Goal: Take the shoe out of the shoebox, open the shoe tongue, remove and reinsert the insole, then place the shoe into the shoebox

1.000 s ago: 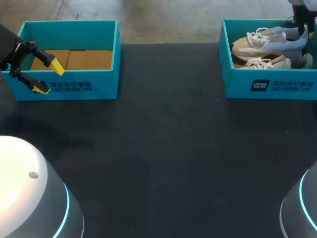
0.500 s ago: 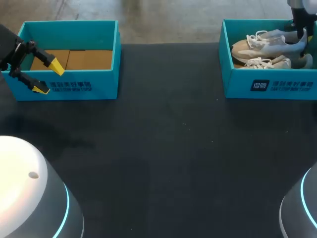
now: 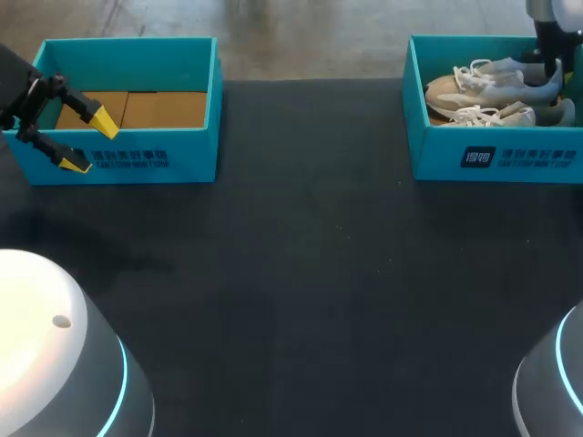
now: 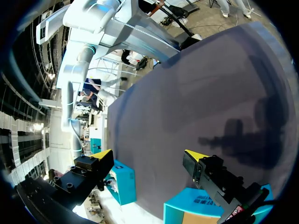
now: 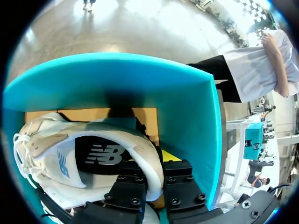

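Note:
Two white and beige shoes lie in the teal shoebox (image 3: 496,155) at the table's far right. My right gripper (image 3: 552,75) reaches down into that box and is shut on the heel of the upper shoe (image 3: 487,84). Its wrist view shows the heel collar of the shoe (image 5: 70,154) pinched between its black fingers (image 5: 128,189), with the shoebox wall (image 5: 187,112) close behind. My left gripper (image 3: 88,143) hangs open with nothing in it over the front wall of the empty left shoebox (image 3: 187,155). Its own view shows the left gripper (image 4: 149,156) spread wide above the dark table.
The left shoebox has a bare cardboard floor (image 3: 164,109). A wide stretch of dark table (image 3: 310,273) lies between the two boxes. The rounded white bases of my arms (image 3: 46,364) stand at the near corners.
My right arm has shifted slightly over the right shoebox, and the held shoe's heel has moved a little with it. The left arm has stayed still.

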{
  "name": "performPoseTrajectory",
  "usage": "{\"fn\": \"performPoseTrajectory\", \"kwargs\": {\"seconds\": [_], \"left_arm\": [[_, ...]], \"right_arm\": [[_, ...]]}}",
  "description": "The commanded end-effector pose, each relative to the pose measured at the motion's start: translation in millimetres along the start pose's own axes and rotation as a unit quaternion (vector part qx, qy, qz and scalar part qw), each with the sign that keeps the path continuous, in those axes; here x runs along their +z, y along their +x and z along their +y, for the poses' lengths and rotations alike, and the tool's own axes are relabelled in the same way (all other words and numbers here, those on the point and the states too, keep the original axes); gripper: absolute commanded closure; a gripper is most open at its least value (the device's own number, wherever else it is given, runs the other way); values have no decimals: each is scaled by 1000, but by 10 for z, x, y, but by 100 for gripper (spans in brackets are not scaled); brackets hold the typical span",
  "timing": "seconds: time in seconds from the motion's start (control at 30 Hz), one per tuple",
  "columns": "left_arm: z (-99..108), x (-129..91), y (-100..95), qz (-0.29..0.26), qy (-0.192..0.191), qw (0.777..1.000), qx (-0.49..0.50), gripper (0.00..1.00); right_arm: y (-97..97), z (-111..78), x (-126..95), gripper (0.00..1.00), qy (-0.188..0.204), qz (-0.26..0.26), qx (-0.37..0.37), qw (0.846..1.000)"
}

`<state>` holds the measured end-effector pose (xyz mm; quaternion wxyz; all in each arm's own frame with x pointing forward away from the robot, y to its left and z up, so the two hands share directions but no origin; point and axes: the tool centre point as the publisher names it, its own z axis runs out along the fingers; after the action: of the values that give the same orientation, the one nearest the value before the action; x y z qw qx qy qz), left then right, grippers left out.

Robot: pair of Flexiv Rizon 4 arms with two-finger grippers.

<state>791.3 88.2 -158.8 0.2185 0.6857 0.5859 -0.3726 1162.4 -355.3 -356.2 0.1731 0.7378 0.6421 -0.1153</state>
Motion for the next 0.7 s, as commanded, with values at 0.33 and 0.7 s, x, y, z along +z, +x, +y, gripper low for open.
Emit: {"fn": "performPoseTrajectory", "kwargs": {"seconds": [0.33,0.7], "left_arm": [[-6,1,-1,1,-1,1000,0,0],[-6,1,-1,1,-1,1000,0,0]], "right_arm": [[-29,47,12,98,6,11,9,1000],[-89,24,-27,0,5,22,16,1000]]}}
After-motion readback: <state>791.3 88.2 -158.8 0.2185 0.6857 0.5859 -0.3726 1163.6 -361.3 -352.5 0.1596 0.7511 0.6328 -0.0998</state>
